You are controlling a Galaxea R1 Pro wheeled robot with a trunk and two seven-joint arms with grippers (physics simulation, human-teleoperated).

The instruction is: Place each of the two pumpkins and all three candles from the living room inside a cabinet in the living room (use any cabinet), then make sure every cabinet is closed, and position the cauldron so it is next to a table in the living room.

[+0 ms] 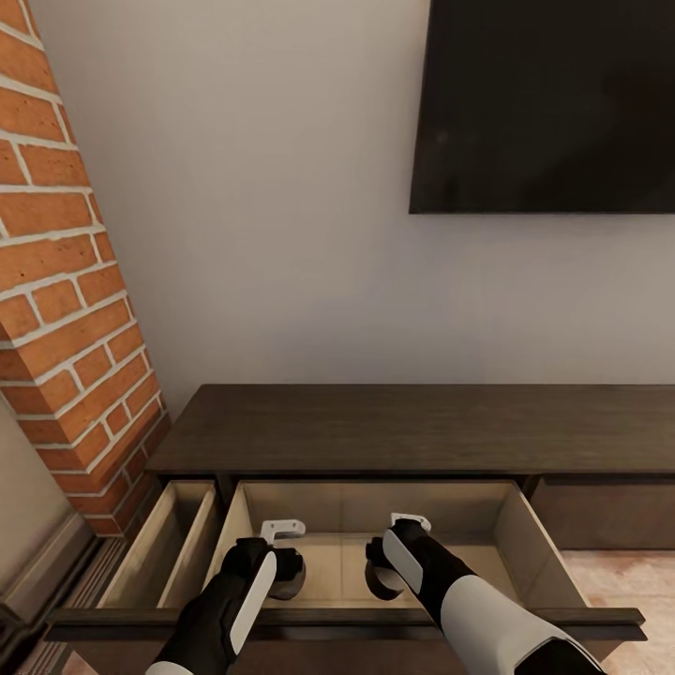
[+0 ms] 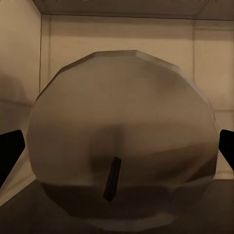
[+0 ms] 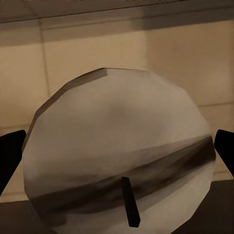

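The long dark brown cabinet (image 1: pixel 412 431) stands against the wall with a wide pale-wood drawer (image 1: pixel 536 553) pulled out toward me. Both arms reach down into that drawer. My left gripper (image 1: pixel 281 542) is shut on a beige candle (image 2: pixel 122 126), whose round end and dark wick (image 2: pixel 112 179) face the left wrist camera, with dark fingers (image 2: pixel 9 148) at its sides. My right gripper (image 1: pixel 405 530) is shut on another candle (image 3: pixel 119 146), with fingers (image 3: pixel 225 148) against its sides. The pumpkins and the cauldron are out of view.
A narrower compartment (image 1: pixel 169 544) stands open left of the wide drawer. A red brick column (image 1: pixel 56 281) rises at the left. A dark screen (image 1: pixel 553 103) hangs on the wall above the cabinet. Wooden floor (image 1: pixel 628 581) shows at the lower right.
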